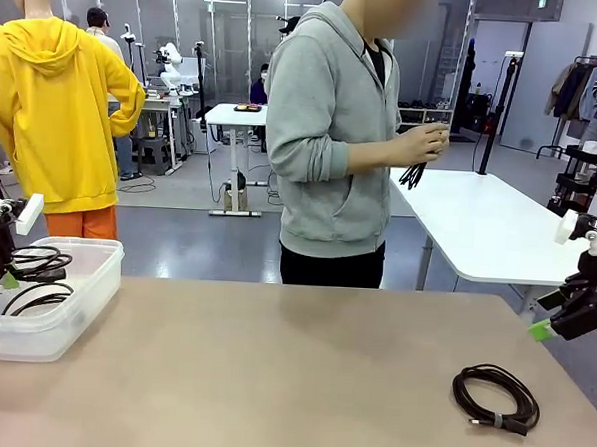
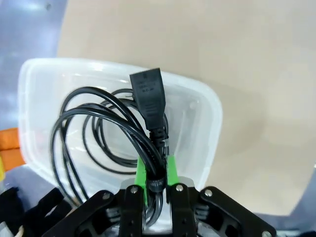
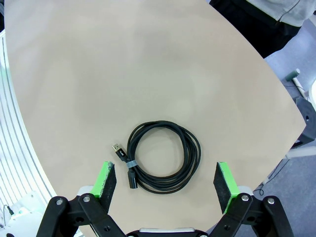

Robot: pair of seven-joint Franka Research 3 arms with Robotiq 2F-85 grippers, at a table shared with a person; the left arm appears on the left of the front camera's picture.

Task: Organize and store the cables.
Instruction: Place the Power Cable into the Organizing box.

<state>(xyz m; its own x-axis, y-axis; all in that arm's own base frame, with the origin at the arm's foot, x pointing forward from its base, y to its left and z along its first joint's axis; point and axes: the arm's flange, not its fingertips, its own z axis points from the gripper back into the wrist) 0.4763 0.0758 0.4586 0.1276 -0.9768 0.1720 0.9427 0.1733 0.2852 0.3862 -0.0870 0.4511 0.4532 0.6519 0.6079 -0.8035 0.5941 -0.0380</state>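
The left gripper (image 1: 1, 268) is seen at the left edge of the front view, over a clear plastic bin (image 1: 84, 307). In the left wrist view its green pads (image 2: 141, 174) are pressed onto a black looped cable (image 2: 153, 155), and the plug end (image 2: 147, 94) is stood up at mid-frame. Black loops are seen within the bin's walls, but whether they are one cable or two cannot be told. The right gripper (image 1: 545, 330) is held at the right edge with its fingers spread wide, nothing between them, above a coiled cable (image 1: 508, 423) laid flat on the tan table (image 1: 270, 382) at lower right. A bunch of cables (image 1: 413, 174) is held in the person's hands (image 1: 423, 145) at upper centre
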